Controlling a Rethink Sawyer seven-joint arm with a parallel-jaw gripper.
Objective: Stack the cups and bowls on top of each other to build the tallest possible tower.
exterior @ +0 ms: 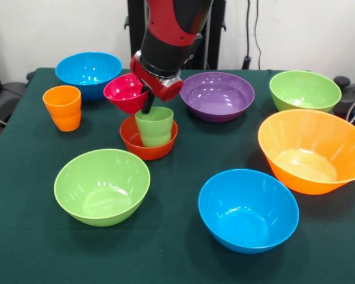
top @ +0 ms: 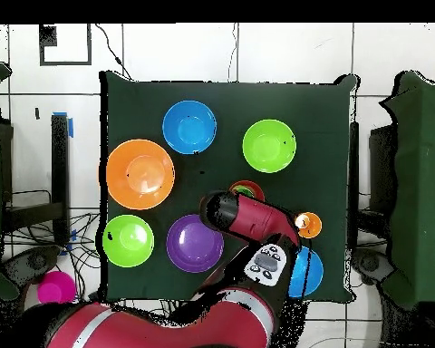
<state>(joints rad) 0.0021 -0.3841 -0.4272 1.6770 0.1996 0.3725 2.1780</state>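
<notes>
Lower middle of the frame, a glossy blue bowl and lime bowl sit mouth-up on the counter. Further back, center-left, my pincer pinches the rim of the pink bowl near the light green cup, upright, mouth up, standing in the small red-orange bowl.

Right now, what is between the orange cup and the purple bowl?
In the front view, the pink bowl is between the orange cup and the purple bowl, with the gripper holding it by the rim.
</notes>
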